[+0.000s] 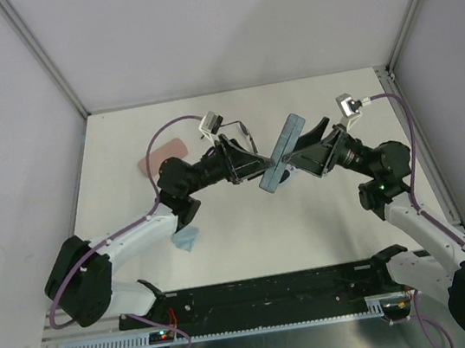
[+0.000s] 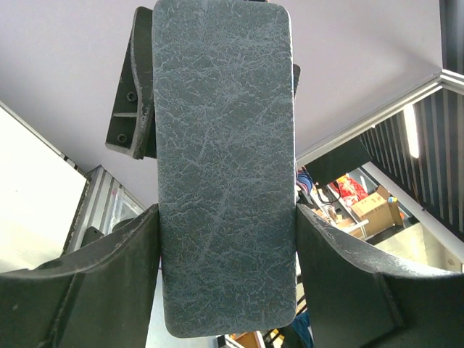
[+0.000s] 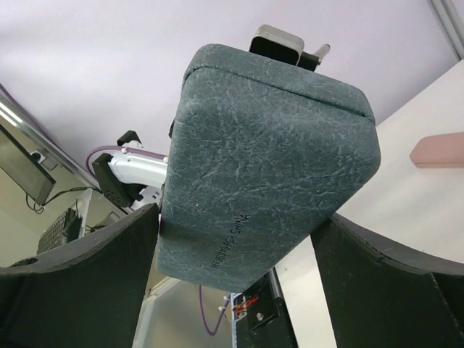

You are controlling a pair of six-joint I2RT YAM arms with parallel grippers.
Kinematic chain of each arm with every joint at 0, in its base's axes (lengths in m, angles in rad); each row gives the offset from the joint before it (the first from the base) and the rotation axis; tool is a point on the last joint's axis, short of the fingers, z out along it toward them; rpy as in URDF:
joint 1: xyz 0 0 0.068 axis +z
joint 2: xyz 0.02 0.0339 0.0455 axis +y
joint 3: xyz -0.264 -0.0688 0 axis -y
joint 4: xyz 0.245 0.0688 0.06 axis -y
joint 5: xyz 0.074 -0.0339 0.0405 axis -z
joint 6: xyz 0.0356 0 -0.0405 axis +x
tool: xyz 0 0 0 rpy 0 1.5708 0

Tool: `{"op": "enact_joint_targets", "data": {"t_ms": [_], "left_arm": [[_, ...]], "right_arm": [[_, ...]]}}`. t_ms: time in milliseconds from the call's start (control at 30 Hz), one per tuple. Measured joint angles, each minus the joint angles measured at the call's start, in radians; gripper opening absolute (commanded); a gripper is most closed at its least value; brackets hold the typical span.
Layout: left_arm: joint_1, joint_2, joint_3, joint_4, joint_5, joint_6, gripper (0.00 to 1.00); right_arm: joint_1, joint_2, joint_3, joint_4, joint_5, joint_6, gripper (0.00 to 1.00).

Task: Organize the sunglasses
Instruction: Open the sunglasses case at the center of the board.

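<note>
A blue-grey case [image 1: 283,151] hangs tilted in the air over the middle of the table, between both arms. My left gripper [image 1: 267,169] is shut on its lower end, and in the left wrist view both fingers [image 2: 109,283] press the sides of the case [image 2: 225,145]. My right gripper [image 1: 290,160] stands open around the same case [image 3: 268,159] from the other side. A gap shows between the case and the right-hand finger [image 3: 391,283]. A thin black wire-framed pair of sunglasses [image 1: 245,133] lies on the table just behind the left wrist, partly hidden.
A pink case [image 1: 162,155] lies at the back left of the table and also shows as the pink case [image 3: 438,148] in the right wrist view. A light-blue cloth [image 1: 188,237] lies by the left arm. Enclosure walls and metal posts ring the table.
</note>
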Motion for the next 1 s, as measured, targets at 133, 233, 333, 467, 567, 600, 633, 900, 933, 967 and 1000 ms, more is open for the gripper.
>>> {"op": "enact_joint_targets", "data": {"t_ms": [133, 233, 333, 467, 567, 600, 633, 900, 933, 967, 1000], "left_arm": [[-0.002, 0.005, -0.006, 0.008, 0.0, 0.002, 0.23], [0.0, 0.005, -0.014, 0.018, -0.001, 0.004, 0.22], [0.002, 0.005, -0.022, 0.018, -0.006, 0.012, 0.22], [0.01, 0.004, -0.033, -0.014, -0.023, 0.05, 0.21], [0.015, -0.008, -0.033, -0.089, -0.059, 0.119, 0.21], [0.016, -0.016, -0.033, -0.124, -0.074, 0.15, 0.21], [0.017, -0.026, -0.033, -0.164, -0.095, 0.183, 0.21], [-0.004, -0.089, -0.033, -0.457, -0.275, 0.452, 0.2], [-0.01, -0.091, -0.033, -0.488, -0.304, 0.483, 0.2], [-0.019, -0.093, -0.033, -0.521, -0.333, 0.512, 0.2], [-0.026, -0.093, -0.033, -0.545, -0.357, 0.534, 0.2]], "right_arm": [[0.0, 0.0, 0.0, -0.01, 0.0, 0.005, 0.68], [0.0, 0.001, 0.0, -0.024, 0.0, 0.006, 0.6], [-0.001, 0.0, 0.0, -0.051, 0.0, -0.001, 0.54], [-0.014, -0.007, 0.008, -0.151, 0.0, -0.038, 0.49], [-0.024, -0.013, 0.023, -0.261, 0.011, -0.083, 0.47], [-0.027, -0.016, 0.028, -0.307, 0.019, -0.101, 0.46], [-0.03, -0.019, 0.032, -0.352, 0.027, -0.117, 0.46], [-0.035, 0.004, 0.046, -0.631, 0.1, -0.205, 0.42], [-0.035, 0.014, 0.048, -0.66, 0.114, -0.214, 0.42], [-0.034, 0.023, 0.05, -0.689, 0.127, -0.223, 0.43], [-0.03, 0.032, 0.053, -0.717, 0.146, -0.235, 0.43]]}}
